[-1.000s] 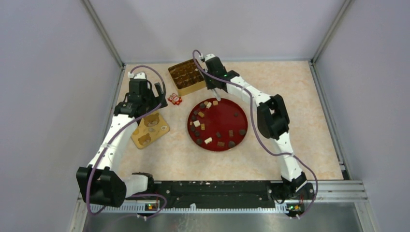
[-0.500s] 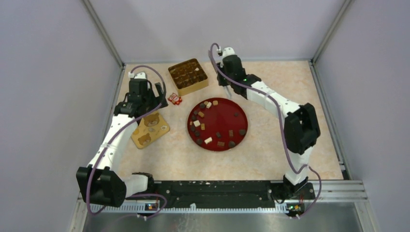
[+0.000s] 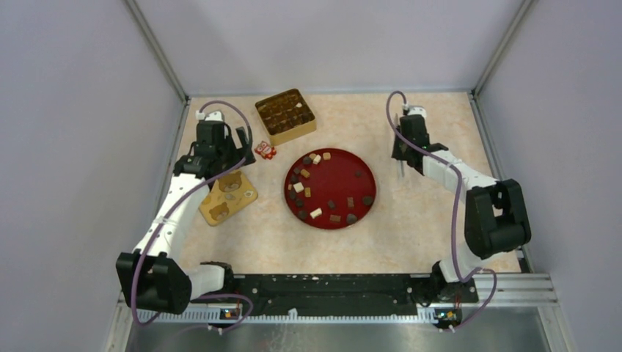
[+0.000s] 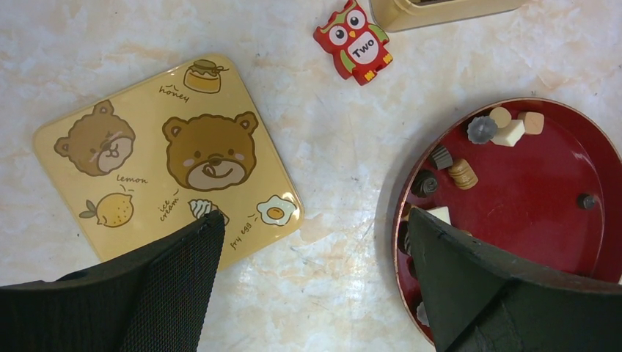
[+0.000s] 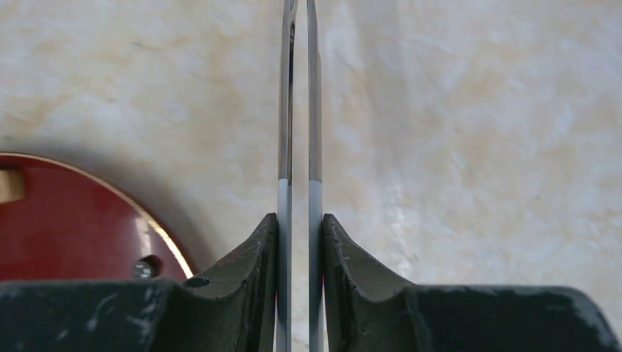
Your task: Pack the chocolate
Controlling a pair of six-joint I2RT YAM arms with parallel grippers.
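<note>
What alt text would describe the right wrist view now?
The right gripper clamps slim metal tweezers that point out over the marbled table. At lower left shows the edge of a red plate holding two chocolate pieces.

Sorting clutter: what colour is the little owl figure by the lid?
The owl is red with a white belly; left wrist view shows it best.

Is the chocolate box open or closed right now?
Open. The gold box shows its compartments in the top view, and its bear-printed lid lies flat, apart from it.

Roughly eighteen chocolates [image 3: 316,213]; one plate [image 3: 337,180], box [image 3: 293,134], lid [image 3: 228,196]
</note>
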